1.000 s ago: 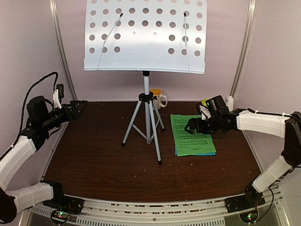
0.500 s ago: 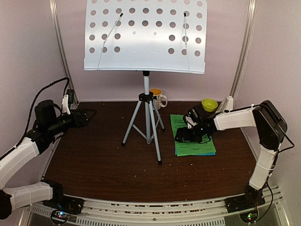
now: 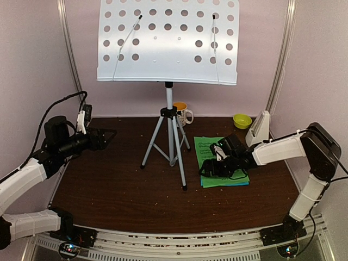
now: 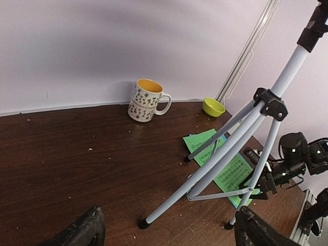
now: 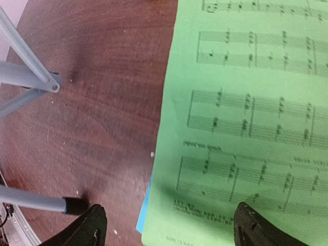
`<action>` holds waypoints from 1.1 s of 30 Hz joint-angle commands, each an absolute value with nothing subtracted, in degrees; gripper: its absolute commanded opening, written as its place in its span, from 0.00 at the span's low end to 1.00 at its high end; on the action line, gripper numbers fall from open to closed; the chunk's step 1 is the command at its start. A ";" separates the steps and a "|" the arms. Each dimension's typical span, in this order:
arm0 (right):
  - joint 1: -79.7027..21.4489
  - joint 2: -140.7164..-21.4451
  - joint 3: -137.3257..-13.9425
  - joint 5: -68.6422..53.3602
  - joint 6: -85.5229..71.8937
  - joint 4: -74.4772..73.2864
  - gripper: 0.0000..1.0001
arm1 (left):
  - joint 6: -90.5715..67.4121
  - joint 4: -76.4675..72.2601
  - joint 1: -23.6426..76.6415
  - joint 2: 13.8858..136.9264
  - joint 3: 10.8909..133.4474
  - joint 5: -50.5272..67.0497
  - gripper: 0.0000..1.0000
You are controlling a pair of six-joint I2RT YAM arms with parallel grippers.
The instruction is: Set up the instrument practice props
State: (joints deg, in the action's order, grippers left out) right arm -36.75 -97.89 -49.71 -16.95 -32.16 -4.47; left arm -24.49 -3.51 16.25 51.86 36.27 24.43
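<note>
Top external view: the pale grey perforated music stand [image 3: 168, 43] stands on its silver tripod [image 3: 170, 138] at mid-bench, toward the back of the dark bench [image 3: 119, 190]. The green music sheet [image 3: 204, 145] lies flat right of the tripod, over a blue sheet [image 5: 142, 216]. The white metronome [image 3: 259, 128] stands upright near the back right corner, beside a small green bowl [image 3: 242, 120]. A patterned mug [image 3: 182, 113] sits behind the tripod.

Right wrist view: the right pincer [image 5: 169, 230], spread, straddles the green sheet's left edge; contact cannot be told.

Left wrist view: the left pincer [image 4: 171, 233], spread and holding nothing, hovers at the bench's left, facing the tripod.
</note>
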 commanded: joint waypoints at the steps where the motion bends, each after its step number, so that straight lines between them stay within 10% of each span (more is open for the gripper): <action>1: -34.93 -88.00 -45.33 -15.89 -35.81 -6.90 0.85 | -23.20 -6.30 16.61 52.04 36.34 23.95 0.89; 11: -14.16 -73.57 -36.95 -18.05 -34.52 -13.26 0.63 | -23.64 -7.93 16.70 53.66 37.06 25.73 0.87; 33: -4.30 -88.33 -39.90 -30.64 -34.01 -14.06 0.59 | -24.52 -10.15 16.65 56.68 38.56 26.20 0.84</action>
State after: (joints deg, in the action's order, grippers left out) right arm -4.45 -86.35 -38.72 -27.51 -33.56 -12.53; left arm -24.34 -6.61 16.36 56.18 36.34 25.76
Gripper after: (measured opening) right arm 0.593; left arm 0.840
